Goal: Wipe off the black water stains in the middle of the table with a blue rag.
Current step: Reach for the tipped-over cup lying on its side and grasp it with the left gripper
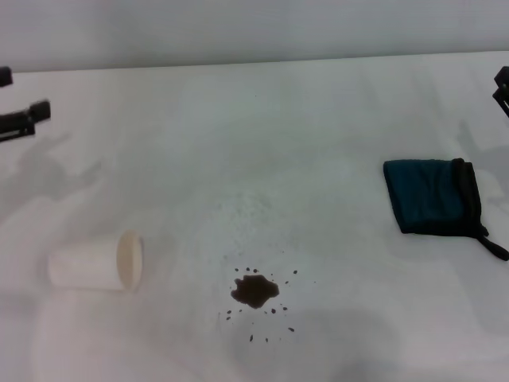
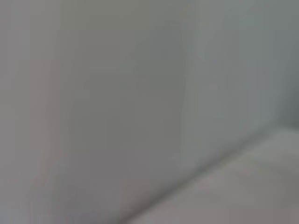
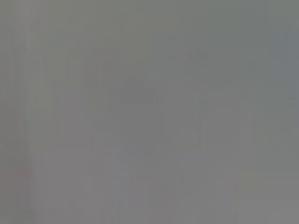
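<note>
Left gripper [image 1: 24, 119] moving at the far left edge of the head view, above the table [image 1: 262, 135] and well apart from everything lying on it; only a dark stub of it in view, so open or shut cannot be told. Right gripper [image 1: 502, 89] at the far right edge, just a dark corner showing, hanging above and beyond the blue rag [image 1: 433, 196], clear of it; state impossible to tell here too. Nothing held by either, as far as the visible parts show. Blue rag lying flat on the right side of the table, folded roughly square, black trim along its right edge and a thin black loop trailing off toward the near right. Black water stains [image 1: 254, 290] near the middle front of the table, well apart from the rag: one small irregular dark blotch ringed by scattered tiny specks, untouched and still wet-looking. White paper cup [image 1: 99, 261] tipped on its side to the left of the stains, open mouth turned toward them, near but not touching the specks. Left wrist view: only a blurred pale wall and a strip of pale surface. Right wrist view: uniform grey, nothing distinguishable.
</note>
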